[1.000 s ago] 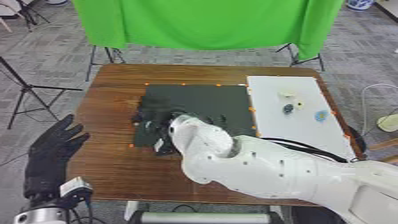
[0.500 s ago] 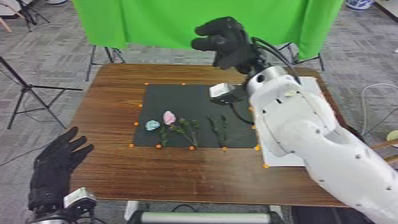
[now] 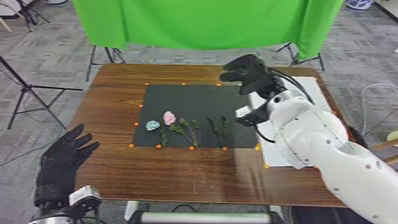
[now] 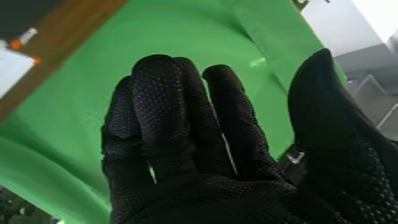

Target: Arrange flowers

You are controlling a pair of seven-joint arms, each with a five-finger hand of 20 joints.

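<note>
In the head view my right hand [image 3: 252, 76] is raised over the far right part of the table, between the dark mat [image 3: 178, 96] and the white board. The right wrist view has this hand [image 4: 187, 130] open, fingers straight, holding nothing. My left hand [image 3: 64, 157] is off the table's left edge, open and empty. On the mat's lower left part lie a light blue flower [image 3: 153, 125] and a pink flower [image 3: 170, 118] beside it, with green stems [image 3: 185, 131] to their right. More dark green stems [image 3: 218, 131] lie farther right on the mat.
A white board [image 3: 282, 159] is partly covered by my right arm, which crosses the table's right side. Orange markers line the mat and board. Beyond the far edge of the brown table [image 3: 115, 95] hangs a green cloth [image 3: 209, 25].
From over the mat, my right hand has lifted up to the far side, then come slightly lower and to the right. The flowers on the mat have come into sight. My left hand has shifted slightly.
</note>
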